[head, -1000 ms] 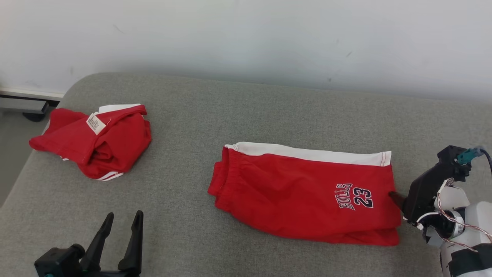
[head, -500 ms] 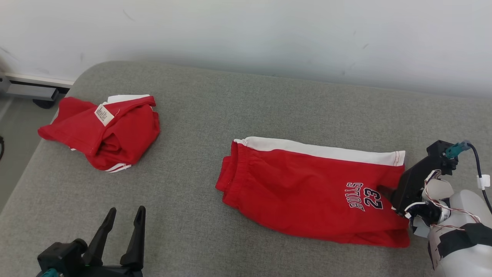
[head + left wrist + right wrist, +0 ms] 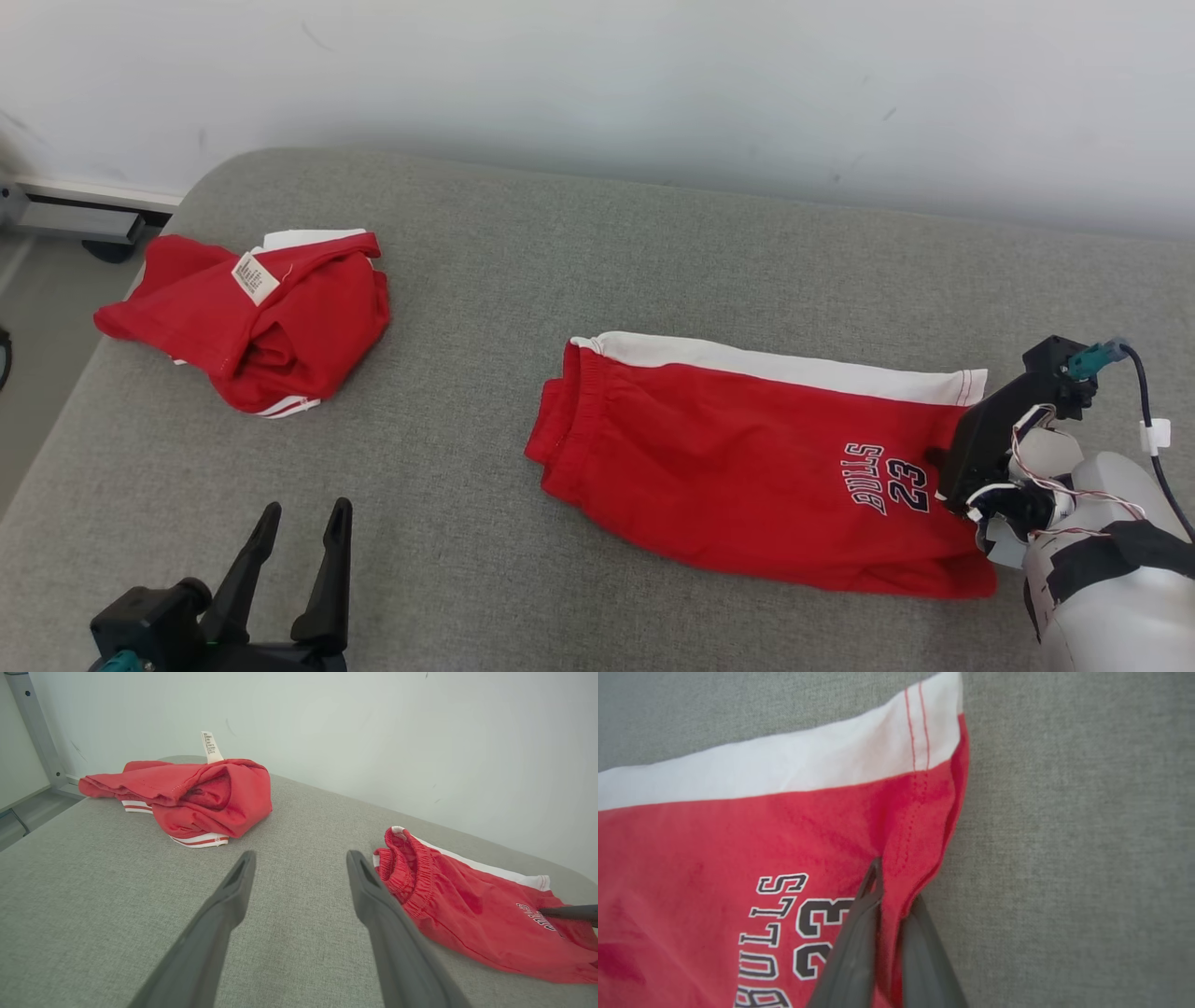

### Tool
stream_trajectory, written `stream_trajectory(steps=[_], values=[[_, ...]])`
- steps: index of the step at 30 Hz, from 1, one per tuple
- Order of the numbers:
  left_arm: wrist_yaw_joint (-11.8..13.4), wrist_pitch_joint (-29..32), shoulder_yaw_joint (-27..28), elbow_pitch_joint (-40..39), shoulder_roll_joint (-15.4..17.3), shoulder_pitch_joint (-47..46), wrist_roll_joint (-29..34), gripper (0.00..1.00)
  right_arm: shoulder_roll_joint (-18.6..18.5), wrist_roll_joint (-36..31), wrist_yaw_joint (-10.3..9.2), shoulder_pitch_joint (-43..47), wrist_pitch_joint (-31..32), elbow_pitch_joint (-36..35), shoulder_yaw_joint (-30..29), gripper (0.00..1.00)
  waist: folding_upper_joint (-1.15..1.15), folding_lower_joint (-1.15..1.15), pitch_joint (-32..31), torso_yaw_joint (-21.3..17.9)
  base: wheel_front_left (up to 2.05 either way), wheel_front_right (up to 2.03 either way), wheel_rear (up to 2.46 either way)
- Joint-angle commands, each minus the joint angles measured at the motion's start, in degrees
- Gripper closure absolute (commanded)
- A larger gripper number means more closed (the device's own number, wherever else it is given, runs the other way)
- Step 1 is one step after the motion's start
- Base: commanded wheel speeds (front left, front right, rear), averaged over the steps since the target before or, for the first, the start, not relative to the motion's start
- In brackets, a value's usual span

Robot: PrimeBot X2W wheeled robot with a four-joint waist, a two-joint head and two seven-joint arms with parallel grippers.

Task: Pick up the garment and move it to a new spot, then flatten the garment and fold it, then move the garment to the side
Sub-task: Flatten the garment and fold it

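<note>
Red shorts (image 3: 747,467), folded oblong, white band | grey woven cushion (image 3: 560,261) | right gripper (image 3: 895,884) pinching hem | left gripper (image 3: 306,509) spread

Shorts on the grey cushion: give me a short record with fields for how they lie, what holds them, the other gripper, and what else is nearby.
Garment: red shorts with a white band, lying flat on the grey cushion
Grip: right gripper shut on the leg hem, beside the printed number
Other gripper: left gripper open, empty, over bare cushion
Nearby: crumpled red garment, apart from the shorts, toward the robot's left
</note>
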Motion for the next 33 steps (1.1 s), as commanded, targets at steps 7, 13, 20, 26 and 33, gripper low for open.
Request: stream_trajectory(steps=[7,13,20,26,33], values=[[-0.19,-0.54,0.32,0.27,0.52,0.07,-0.52,0.0,-0.49,-6.04,-0.17,1.38,0.44,-1.99,-6.42,1.0,0.0,0.0,-0.46,-0.8,0.0,0.0,0.0],[-0.1,-0.71,0.44,0.26,0.52,0.41,-0.81,0.0,-0.46,-11.31,-0.15,2.52,3.18,-9.17,-11.83,1.0,0.0,0.0,-0.56,-1.36,0.0,0.0,0.0],[-0.39,-0.95,0.23,0.5,0.4,0.1,-0.9,0.0,-0.53,-14.77,-0.15,4.44,8.25,-20.07,-15.66,1.0,0.0,0.0,-0.4,-1.54,0.0,0.0,0.0],[-0.33,-1.14,0.1,0.9,0.42,-0.06,-1.1,0.0,-0.42,-14.1,-0.15,5.66,12.7,-27.89,-14.98,1.0,0.0,0.0,-0.75,-1.26,0.0,0.0,0.0],[-0.51,-1.1,-0.15,1.31,0.15,-0.25,-1.36,0.0,-0.33,-8.09,-0.14,7.39,16.58,-30.76,-7.18,1.0,0.0,0.0,-1.24,-0.93,0.0,0.0,0.0]])
